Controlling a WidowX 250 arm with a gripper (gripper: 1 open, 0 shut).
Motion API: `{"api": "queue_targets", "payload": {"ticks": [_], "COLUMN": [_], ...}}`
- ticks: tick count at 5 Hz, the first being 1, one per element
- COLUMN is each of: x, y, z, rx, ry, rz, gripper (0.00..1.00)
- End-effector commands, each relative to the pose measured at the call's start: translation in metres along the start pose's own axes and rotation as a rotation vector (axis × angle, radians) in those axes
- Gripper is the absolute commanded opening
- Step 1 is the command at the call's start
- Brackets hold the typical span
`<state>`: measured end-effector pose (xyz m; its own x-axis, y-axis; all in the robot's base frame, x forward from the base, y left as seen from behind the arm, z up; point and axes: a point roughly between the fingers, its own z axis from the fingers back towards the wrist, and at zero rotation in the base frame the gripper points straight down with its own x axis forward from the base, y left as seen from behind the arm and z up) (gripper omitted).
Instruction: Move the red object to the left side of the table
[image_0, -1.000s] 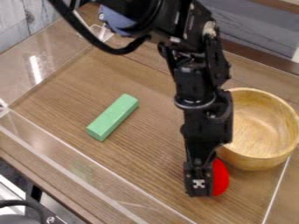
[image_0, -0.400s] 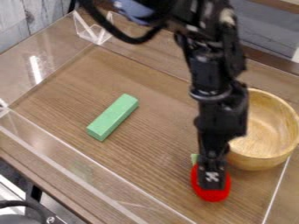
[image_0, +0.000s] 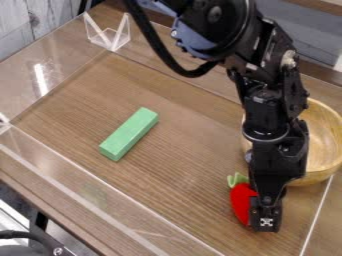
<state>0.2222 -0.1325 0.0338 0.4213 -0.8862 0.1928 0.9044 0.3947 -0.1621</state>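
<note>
The red object (image_0: 241, 201), a small toy fruit with a green leafy end, lies on the table (image_0: 174, 175) near the front right corner. My gripper (image_0: 263, 208) points steeply down right beside it, low over the wood. One finger (image_0: 266, 214) with a black-and-white mark stands against the fruit's right side. The other finger is hidden behind the hand. The jaws look open, and the fruit rests on the table rather than being lifted.
A wooden bowl (image_0: 325, 150) sits at the right edge just behind the gripper, partly hidden by the arm. A green rectangular block (image_0: 128, 134) lies left of centre. Low clear acrylic walls (image_0: 40, 75) edge the tabletop, and the front right wall is close to the fruit.
The arm and gripper have swung to the right, from over the fruit to its right side. The fruit has stayed about where it was.
</note>
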Motion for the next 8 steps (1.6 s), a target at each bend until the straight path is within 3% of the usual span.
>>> {"api": "queue_targets", "payload": {"ticks": [1,4,5,6,7,8], "x": [-0.009,0.000,0.001,0.003,-0.004,-0.023], "y": [0.000,-0.028,-0.021,-0.016,-0.016,-0.008], "z": [0.005,0.024,0.032,0.046,0.077,0.107], "rx": [-0.006,0.024,0.049,0.084,0.150,0.212], "ry": [0.008,0.011,0.005,0.002,-0.008,-0.018], "rz": [-0.018,0.089,0.181,0.273,0.357,0.488], "gripper": [0.00,0.00,0.00,0.00,0.00,0.00]}}
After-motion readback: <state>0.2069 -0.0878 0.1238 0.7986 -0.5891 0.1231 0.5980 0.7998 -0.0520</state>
